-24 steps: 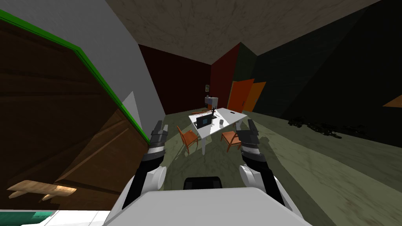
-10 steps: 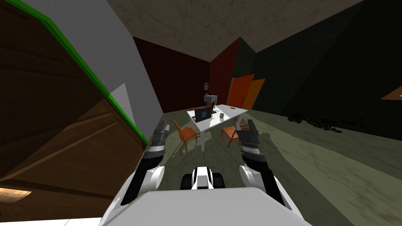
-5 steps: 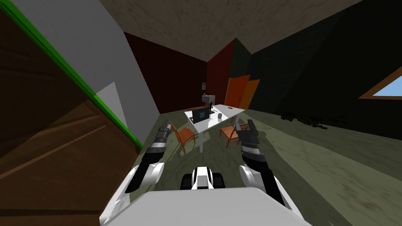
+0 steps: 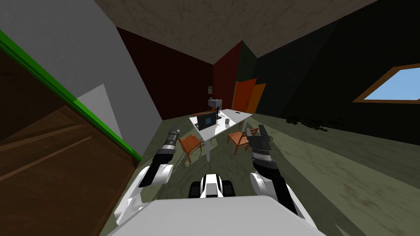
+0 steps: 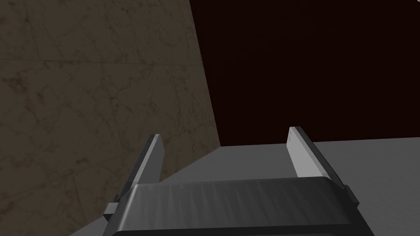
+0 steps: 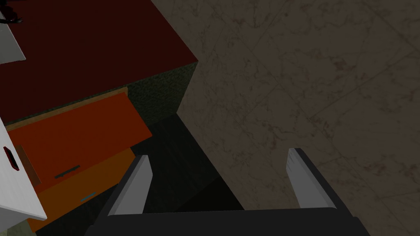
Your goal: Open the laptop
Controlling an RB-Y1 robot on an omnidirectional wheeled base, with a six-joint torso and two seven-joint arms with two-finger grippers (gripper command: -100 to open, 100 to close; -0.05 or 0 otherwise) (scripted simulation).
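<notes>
Left claw [image 5: 223,137], right claw [image 6: 217,153] both spread; dark laptop [image 4: 206,120], lid raised, blue screen, on white table [image 4: 236,116].

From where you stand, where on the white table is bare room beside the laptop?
Mostly free: the far end of the table beyond the cup, and the strip between laptop and near edge. Crowded: behind the laptop, by the small dark figure.

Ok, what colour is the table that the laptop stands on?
White. The table shows best in the head view, with the laptop on it.
</notes>
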